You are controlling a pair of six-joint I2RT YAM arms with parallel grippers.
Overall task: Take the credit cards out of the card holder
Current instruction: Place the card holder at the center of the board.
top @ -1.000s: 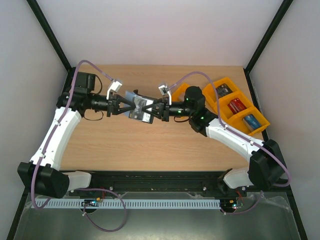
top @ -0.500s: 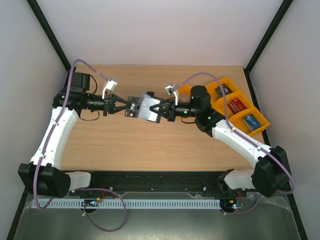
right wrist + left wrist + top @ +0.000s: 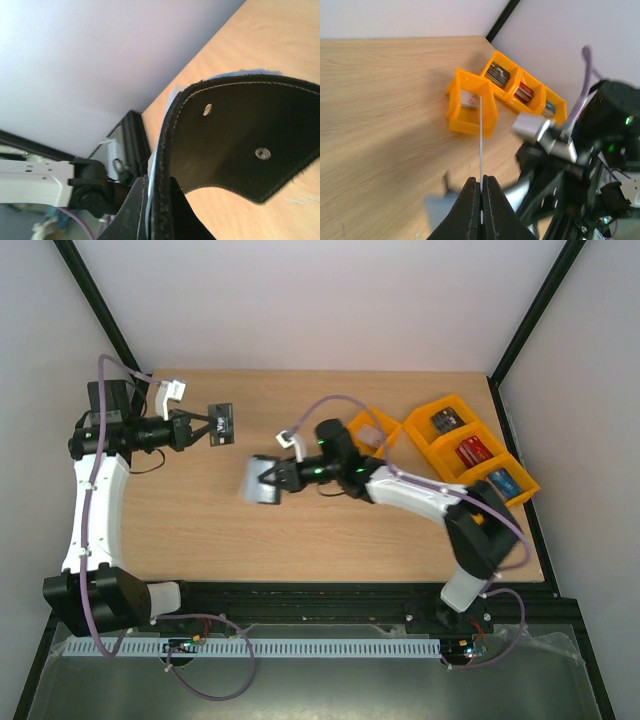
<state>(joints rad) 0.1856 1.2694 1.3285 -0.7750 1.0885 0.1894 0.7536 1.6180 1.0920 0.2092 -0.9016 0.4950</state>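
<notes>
My left gripper [image 3: 207, 427] is shut on a dark credit card [image 3: 221, 423] with pale print, held in the air over the table's far left. In the left wrist view the card [image 3: 481, 135] is edge-on between the shut fingers [image 3: 472, 192]. My right gripper [image 3: 283, 477] is shut on the black card holder [image 3: 261, 482], which is blurred and held above the table's middle. In the right wrist view its black flap [image 3: 235, 145] with a snap stud and a punched hole and a pale blue inner pocket [image 3: 156, 165] take up much of the frame's right half. The card is free of the holder, about a hand's width to its left.
A single orange tray [image 3: 368, 430] and a row of three orange trays [image 3: 472, 452] holding cards stand at the back right. They also show in the left wrist view [image 3: 470, 102]. Black frame posts rise at the table's far corners.
My left gripper has drawn the card out of the holder and swung it left and back. My right gripper has carried the holder left and nearer.
</notes>
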